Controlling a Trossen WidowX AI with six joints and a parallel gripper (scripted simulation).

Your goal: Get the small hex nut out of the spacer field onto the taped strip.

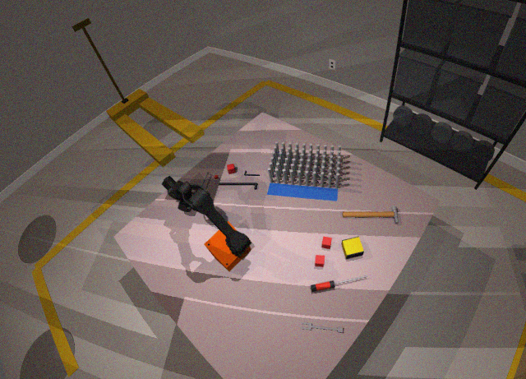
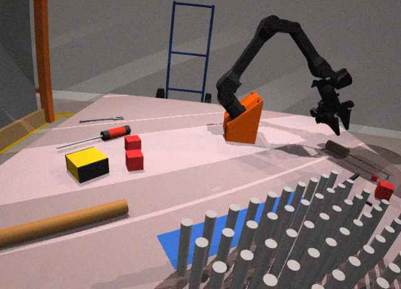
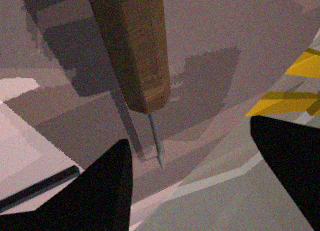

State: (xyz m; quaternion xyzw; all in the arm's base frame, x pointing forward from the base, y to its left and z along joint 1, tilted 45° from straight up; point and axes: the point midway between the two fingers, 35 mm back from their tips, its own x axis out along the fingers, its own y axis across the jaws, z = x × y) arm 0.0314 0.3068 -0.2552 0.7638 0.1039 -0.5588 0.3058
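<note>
Grey spacers stand upright in rows behind the blue taped strip. I cannot make out the nut among them. My gripper is open and empty, pointing down above the table near a wooden-handled tool. That tool has a thin metal shaft with a small bent end; the arm hides its handle in the top view. A black rod with a hooked end lies left of the strip. A smaller black hex key lies behind it.
A red cube and a tiny red one lie near the tools. A hammer, yellow block, two red cubes, screwdriver and wrench lie elsewhere.
</note>
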